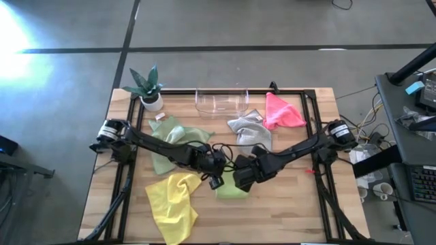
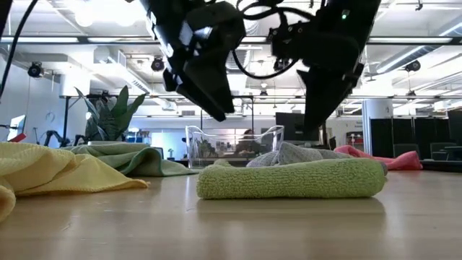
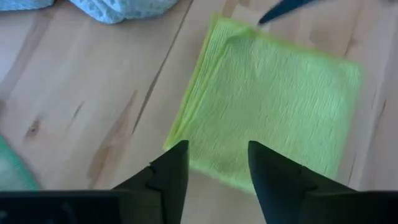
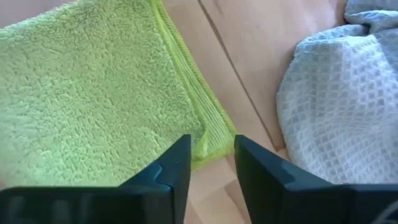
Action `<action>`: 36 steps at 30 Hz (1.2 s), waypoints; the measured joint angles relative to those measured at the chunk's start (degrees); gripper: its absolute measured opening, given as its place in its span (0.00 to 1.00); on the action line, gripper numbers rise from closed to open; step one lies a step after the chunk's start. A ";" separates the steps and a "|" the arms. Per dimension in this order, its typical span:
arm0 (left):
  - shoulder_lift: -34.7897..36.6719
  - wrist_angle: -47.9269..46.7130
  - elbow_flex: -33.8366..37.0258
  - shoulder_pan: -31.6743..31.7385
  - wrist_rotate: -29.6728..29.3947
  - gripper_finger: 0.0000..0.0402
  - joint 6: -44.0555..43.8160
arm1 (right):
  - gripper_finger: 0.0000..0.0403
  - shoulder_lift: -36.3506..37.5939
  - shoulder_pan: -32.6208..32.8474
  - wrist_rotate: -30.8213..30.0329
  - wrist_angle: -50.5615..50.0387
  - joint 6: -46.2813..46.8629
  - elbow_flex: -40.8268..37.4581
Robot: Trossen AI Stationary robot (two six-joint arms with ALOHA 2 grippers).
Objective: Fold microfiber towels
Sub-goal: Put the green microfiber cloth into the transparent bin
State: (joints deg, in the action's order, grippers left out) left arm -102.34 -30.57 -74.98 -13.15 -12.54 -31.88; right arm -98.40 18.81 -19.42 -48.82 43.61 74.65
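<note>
The lime green towel [image 1: 231, 191] lies folded into a flat square on the table, a little near of centre; it also shows in the low view [image 2: 289, 179]. My left gripper [image 3: 217, 163] is open and hangs just above the towel's left side [image 2: 219, 114], touching nothing. My right gripper [image 4: 211, 155] is open above the towel's far right corner [image 2: 312, 128], clear of it. The yellow towel [image 1: 174, 201] lies crumpled at the near left, the sage green towel [image 1: 174, 136] at the far left, the grey towel [image 1: 251, 129] and the pink towel [image 1: 281, 112] at the far right.
A clear plastic tray [image 1: 221, 101] stands at the far edge, in the middle. A potted plant [image 1: 148, 87] stands at the far left corner. Bare wood [image 1: 293, 204] shows at the near right of the table.
</note>
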 joint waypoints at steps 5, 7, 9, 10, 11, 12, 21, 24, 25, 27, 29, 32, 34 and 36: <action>2.67 -4.58 -0.55 -0.71 3.29 0.39 5.81 | 0.35 4.55 0.40 1.13 -3.97 -0.14 0.02; 4.12 -4.91 -0.49 -2.30 3.46 0.39 8.89 | 0.36 6.64 1.62 1.62 -6.12 -0.90 -0.01; 5.08 -4.82 -0.47 -4.47 3.43 0.39 11.52 | 0.36 8.91 3.62 1.88 -7.23 -1.33 -0.12; 5.13 -4.60 -0.42 -5.74 2.90 0.39 12.79 | 0.36 9.69 4.78 1.89 -7.95 -1.50 -0.32; 5.13 -4.04 -0.40 -6.90 2.41 0.39 13.58 | 0.36 10.57 6.03 1.87 -8.14 -1.65 -0.67; 5.11 -3.40 -0.30 -8.28 1.42 0.39 14.32 | 0.36 11.39 7.46 1.88 -7.72 -1.80 -1.22; -2.05 6.81 0.08 -15.26 -4.91 0.39 17.75 | 0.34 11.95 17.20 1.41 9.46 -8.51 -10.25; -4.02 9.79 0.08 -15.53 -4.99 0.39 17.81 | 0.34 11.25 18.21 1.42 20.84 -13.54 -13.50; -4.82 10.34 0.06 -15.52 -5.06 0.39 17.72 | 0.35 11.15 18.40 1.42 22.93 -14.66 -14.29; -5.75 10.69 0.07 -15.52 -5.13 0.39 17.70 | 0.36 10.43 18.37 1.37 27.69 -16.57 -15.39; -6.98 12.06 0.07 -15.52 -5.09 0.39 17.68 | 0.37 9.72 18.31 1.18 30.53 -18.37 -16.42; -8.21 12.83 0.04 -15.63 -5.00 0.39 17.75 | 0.39 7.79 18.03 0.05 32.00 -21.70 -16.76; -9.13 14.16 0.02 -15.72 -5.04 0.39 17.76 | 0.40 6.80 17.85 -1.49 32.07 -22.80 -16.87; -9.27 13.65 0.17 -15.74 -5.05 0.39 17.66 | 0.42 5.49 17.43 -1.63 34.48 -23.66 -16.79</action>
State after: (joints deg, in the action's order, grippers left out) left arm -111.61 -16.92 -74.81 -28.88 -17.60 -14.22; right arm -92.92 36.23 -21.05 -14.34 19.96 57.86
